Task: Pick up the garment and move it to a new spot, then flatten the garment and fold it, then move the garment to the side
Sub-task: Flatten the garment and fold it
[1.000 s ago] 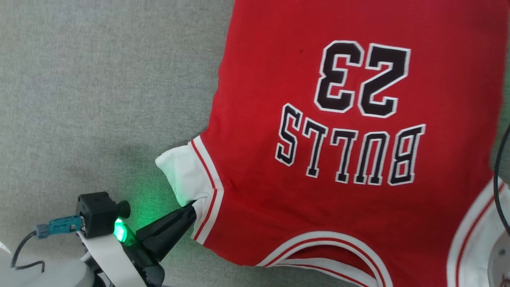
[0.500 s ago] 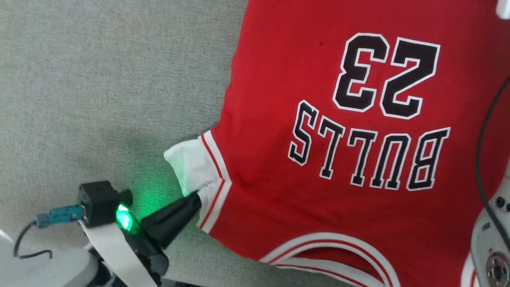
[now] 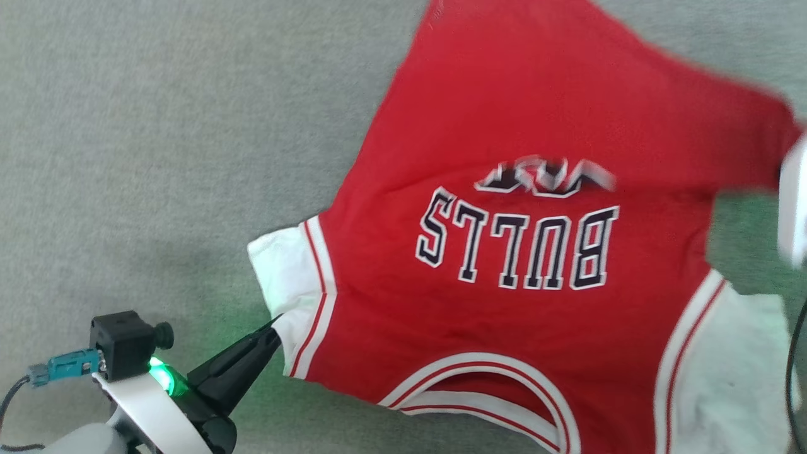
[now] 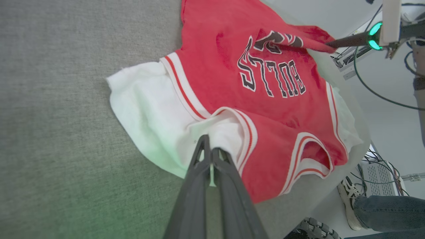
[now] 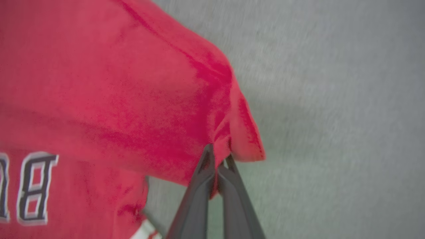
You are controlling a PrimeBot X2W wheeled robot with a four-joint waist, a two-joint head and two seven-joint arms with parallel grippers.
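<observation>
The garment (image 3: 536, 94), a red jersey with white sleeves and upside-down "BULLS" lettering, lies on the grey table (image 3: 157, 126). My left gripper (image 3: 272, 328) is shut on the edge of its white sleeve (image 4: 149, 109) at the lower left, seen close in the left wrist view with the left gripper (image 4: 210, 151) pinching the cloth. My right gripper (image 5: 215, 156) is shut on a red hem corner of the garment (image 5: 116, 99) and holds it raised off the table. That lifted part drapes over the number, hiding most of it. The left wrist view shows the right gripper (image 4: 328, 43) at the far corner of the garment (image 4: 272, 109).
The grey table surface (image 4: 66, 99) spreads wide to the left of the jersey. Its edge (image 4: 362, 139) runs close along the jersey's right side. Beyond it a person's shoe (image 4: 347, 196) and trouser leg (image 4: 391, 212) stand on the floor among cables (image 4: 375, 93).
My right gripper has shut on the hem corner and lifted it, so the red cloth now folds over the "23". The left gripper keeps its hold on the sleeve. The head camera shifted.
</observation>
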